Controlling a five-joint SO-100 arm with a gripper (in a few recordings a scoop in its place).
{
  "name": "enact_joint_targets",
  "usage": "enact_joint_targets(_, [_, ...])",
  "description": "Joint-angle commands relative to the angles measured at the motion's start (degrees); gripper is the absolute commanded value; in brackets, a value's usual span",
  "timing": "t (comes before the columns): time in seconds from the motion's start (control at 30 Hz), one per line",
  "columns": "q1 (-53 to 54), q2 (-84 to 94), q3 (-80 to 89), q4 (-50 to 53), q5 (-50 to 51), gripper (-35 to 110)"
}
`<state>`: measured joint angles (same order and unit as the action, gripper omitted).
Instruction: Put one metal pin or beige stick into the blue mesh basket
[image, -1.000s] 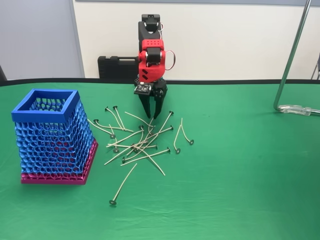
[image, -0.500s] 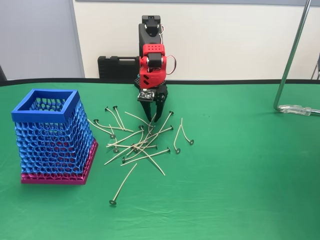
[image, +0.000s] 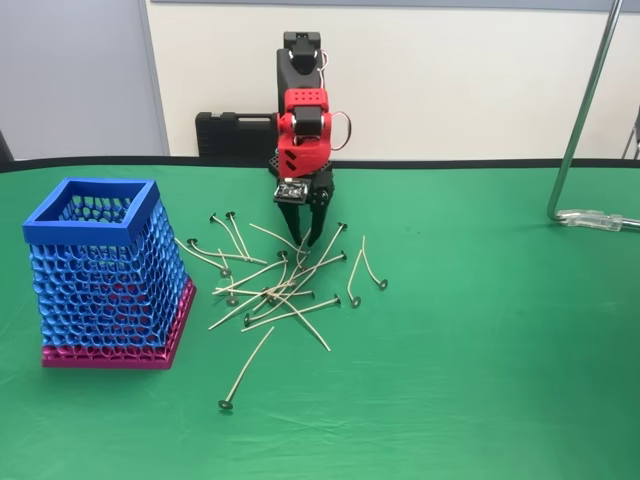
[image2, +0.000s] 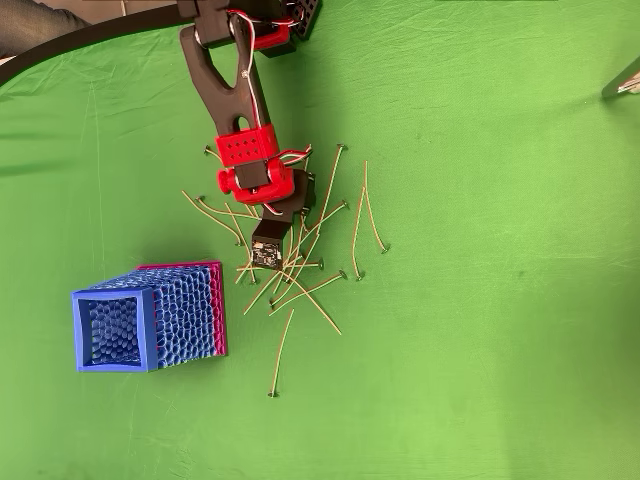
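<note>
My arm (image: 300, 100), black upper links, red perforated wrist housing just above the black two-finger gripper (image: 307, 232), thin red-and-white wires looping beside that housing, small camera board near the gripper.

Lab: green cloth (image: 480, 380), tool case (image: 235, 134)

A green cloth is covering the tabletop (image: 480, 380). A cream wall (image: 450, 80) is standing behind its far edge, where a black case (image: 232, 134) is lying; a metal stand (image: 585, 120) is rising near the right edge.
</note>
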<state>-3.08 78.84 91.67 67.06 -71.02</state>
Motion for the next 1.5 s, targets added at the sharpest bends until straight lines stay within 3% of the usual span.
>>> enact_joint_targets(0.0, [0.44,-0.18,-2.9,-0.26,-0.79,12])
enact_joint_targets(1.47, [-2.29,0.09,-4.92,0.44,0.7,14])
